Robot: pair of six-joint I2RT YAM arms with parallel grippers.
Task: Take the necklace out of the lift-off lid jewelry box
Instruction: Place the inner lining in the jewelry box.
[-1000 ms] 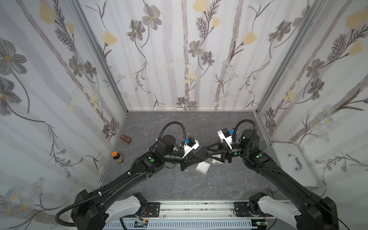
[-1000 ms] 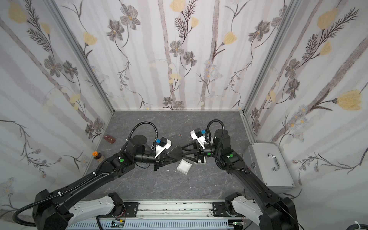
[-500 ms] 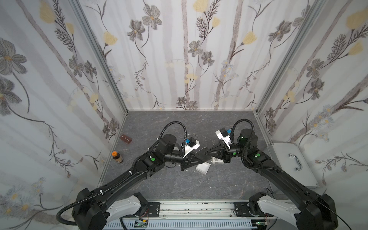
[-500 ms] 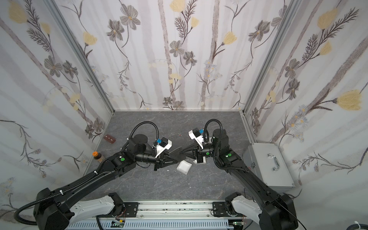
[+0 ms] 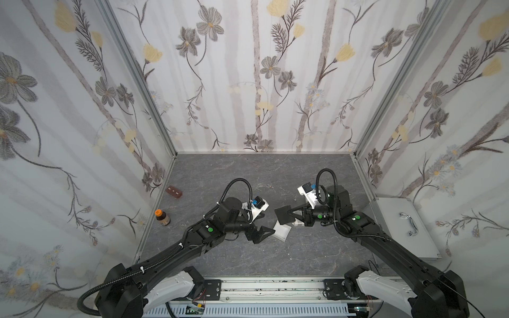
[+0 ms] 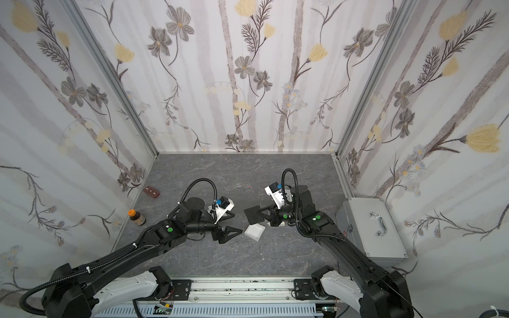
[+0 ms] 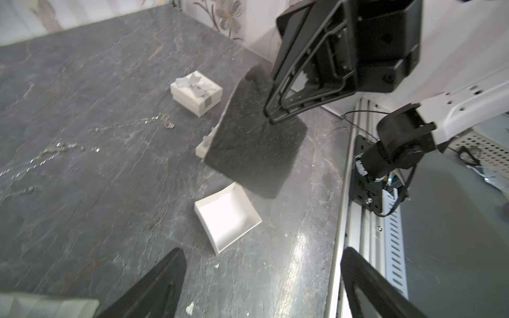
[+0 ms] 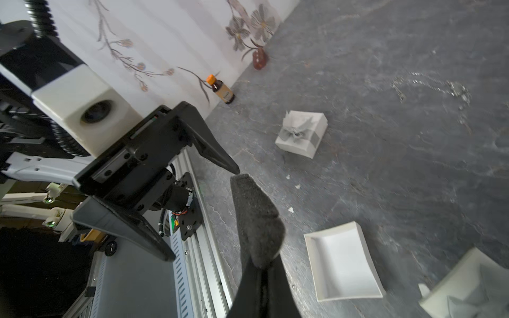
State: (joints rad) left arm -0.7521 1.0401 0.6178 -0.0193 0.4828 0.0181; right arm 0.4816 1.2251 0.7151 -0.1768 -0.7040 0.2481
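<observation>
While the necklace (image 7: pixel 161 122) lies as a thin silver chain strewn loose on the grey table (image 7: pixel 82 220), beyond the empty white box base (image 7: pixel 228 217), the foam insert (image 7: pixel 256 148) has changed hands. The right gripper (image 7: pixel 271 118) now pinches it above the base. The left gripper (image 7: pixel 261 252) has released it, jaws wide and empty.

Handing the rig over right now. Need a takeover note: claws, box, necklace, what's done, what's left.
Left claw: open, empty, near the box base.
Right claw: shut on the dark foam pad, held above the table.
Box base: open, empty, on the table.
Necklace: loose on the table, outside the box.
Done: necklace is out.
Left: probably just set the foam pad down and back off.
</observation>
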